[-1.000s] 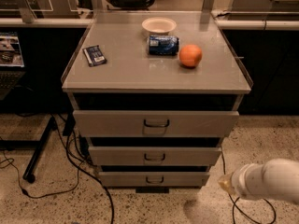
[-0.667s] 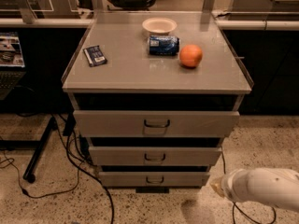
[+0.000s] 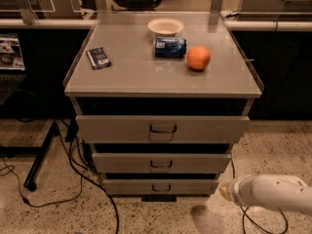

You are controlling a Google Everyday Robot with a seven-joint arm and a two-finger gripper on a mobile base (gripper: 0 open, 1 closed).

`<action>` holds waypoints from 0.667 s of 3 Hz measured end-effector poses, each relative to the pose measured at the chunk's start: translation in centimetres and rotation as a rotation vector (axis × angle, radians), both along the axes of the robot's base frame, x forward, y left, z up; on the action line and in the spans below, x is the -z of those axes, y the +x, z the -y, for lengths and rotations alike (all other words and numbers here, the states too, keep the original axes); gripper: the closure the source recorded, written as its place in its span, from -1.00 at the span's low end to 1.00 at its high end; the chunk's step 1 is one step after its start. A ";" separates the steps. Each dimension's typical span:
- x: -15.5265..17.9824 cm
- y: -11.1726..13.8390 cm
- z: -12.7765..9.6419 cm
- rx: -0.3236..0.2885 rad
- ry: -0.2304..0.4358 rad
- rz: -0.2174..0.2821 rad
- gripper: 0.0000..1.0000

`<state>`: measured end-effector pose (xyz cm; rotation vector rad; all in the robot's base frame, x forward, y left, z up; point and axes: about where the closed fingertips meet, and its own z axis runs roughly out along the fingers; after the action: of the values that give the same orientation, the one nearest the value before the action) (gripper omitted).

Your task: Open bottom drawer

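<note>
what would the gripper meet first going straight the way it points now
Probably the right end of the narrow grey metal bottom drawer, since the gripper, low at the right, points left toward it; depth is unclear.

Nothing here can be read. The blue can (image 3: 169, 47) on the cabinet top (image 3: 146, 77) carries white markings that cannot be made out, and so does the pale label on the dark packet (image 3: 99, 57). The gripper (image 3: 225, 191) sits low, just right of the bottom drawer (image 3: 190, 186).
</note>
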<state>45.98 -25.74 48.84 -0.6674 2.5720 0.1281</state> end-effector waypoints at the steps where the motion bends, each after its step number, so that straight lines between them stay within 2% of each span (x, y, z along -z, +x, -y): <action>1: 1.6 0.4 0.4 0.045 0.050 0.045 1.00; 2: 4.6 1.5 0.3 0.038 0.121 0.111 1.00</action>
<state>47.49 -26.04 44.21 -0.5648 2.4471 0.2253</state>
